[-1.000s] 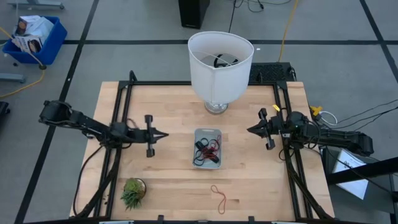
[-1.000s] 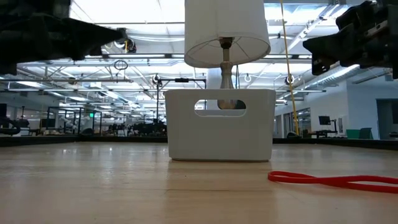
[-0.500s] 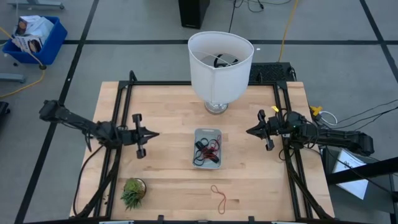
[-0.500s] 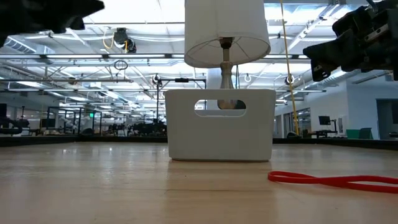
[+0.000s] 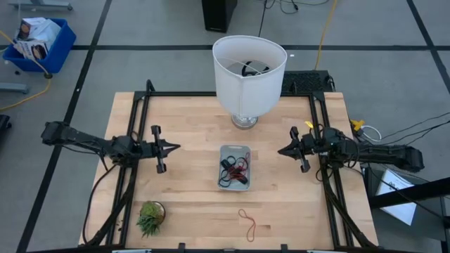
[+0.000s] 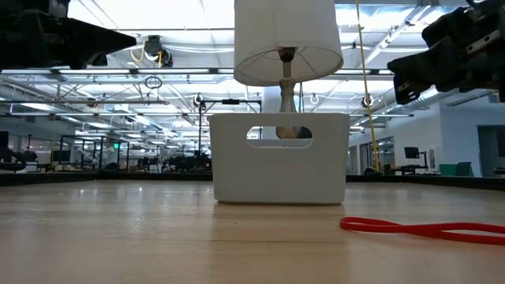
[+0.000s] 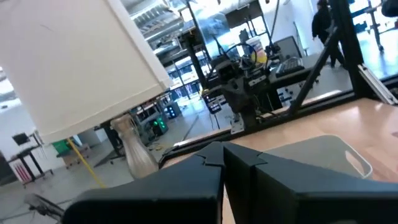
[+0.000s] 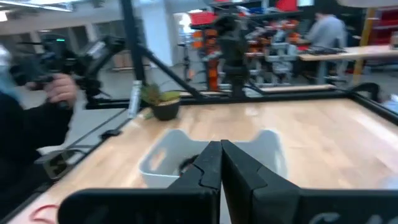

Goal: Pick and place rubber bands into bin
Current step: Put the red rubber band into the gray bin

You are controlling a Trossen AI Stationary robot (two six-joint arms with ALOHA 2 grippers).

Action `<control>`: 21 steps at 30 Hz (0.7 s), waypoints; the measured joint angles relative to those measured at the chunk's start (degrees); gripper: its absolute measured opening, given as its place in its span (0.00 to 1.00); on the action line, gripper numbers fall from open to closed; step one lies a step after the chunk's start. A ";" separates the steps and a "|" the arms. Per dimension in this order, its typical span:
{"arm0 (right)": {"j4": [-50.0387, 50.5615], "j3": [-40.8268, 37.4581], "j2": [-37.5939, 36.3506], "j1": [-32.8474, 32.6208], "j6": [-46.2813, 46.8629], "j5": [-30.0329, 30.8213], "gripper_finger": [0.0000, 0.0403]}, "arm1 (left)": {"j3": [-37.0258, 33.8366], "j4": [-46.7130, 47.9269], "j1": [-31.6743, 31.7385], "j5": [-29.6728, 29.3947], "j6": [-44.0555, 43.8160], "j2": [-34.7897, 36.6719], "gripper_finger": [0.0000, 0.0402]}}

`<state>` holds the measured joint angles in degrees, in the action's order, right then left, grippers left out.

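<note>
The bin (image 5: 234,167) stands at mid-table with several dark and red-orange rubber bands (image 5: 233,171) lying in it. One red-orange rubber band (image 5: 248,221) lies flat on the wood near the front edge, and shows in the low view too (image 6: 418,229). My left gripper (image 5: 177,147) hovers left of the bin, shut and holding nothing, pointing at it. My right gripper (image 5: 280,150) hovers right of the bin, likewise shut with nothing in it. Both wrist views show the shut fingertips (image 7: 222,155) (image 8: 219,152) with the bin (image 7: 323,155) (image 8: 180,155) beyond.
A tall white lamp (image 5: 247,70) stands at the table's far middle. A small potted plant (image 5: 150,216) sits at the front left. Black frame rails (image 5: 133,176) run along both table sides. A person's hand (image 8: 59,87) shows beyond the table. Bare wood lies around the bin.
My left gripper has drawn back a little toward the table's left edge, away from the bin, still shut. The bands and the bin lie as before.
</note>
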<state>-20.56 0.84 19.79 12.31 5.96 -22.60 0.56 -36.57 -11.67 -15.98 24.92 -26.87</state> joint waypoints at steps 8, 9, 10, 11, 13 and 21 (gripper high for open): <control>-2.65 3.79 7.08 -17.58 -1.08 10.91 0.00 | 0.00 -1.12 0.40 -0.41 -0.80 0.00 0.07; -2.82 4.91 8.83 -20.78 -1.41 13.94 0.00 | 0.00 -1.12 0.40 -0.43 -0.80 0.00 0.07; -3.33 6.22 10.75 -24.14 -1.76 17.57 0.00 | 0.00 -1.14 0.40 -0.48 -0.74 0.00 0.07; -3.63 7.46 12.77 -27.56 -2.03 21.23 0.00 | 0.00 -1.26 0.40 -0.54 -0.69 0.00 0.07; -3.58 10.68 17.74 -34.27 -2.05 28.37 0.00 | 0.00 -1.75 0.40 -0.56 -0.44 0.00 0.07; 4.59 33.03 42.60 -54.09 -0.30 45.46 0.00 | 0.02 -5.10 0.40 -0.60 0.29 0.02 0.08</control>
<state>-15.97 33.87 62.39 -41.77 5.66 22.86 0.58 -41.67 -11.27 -16.58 25.21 -26.85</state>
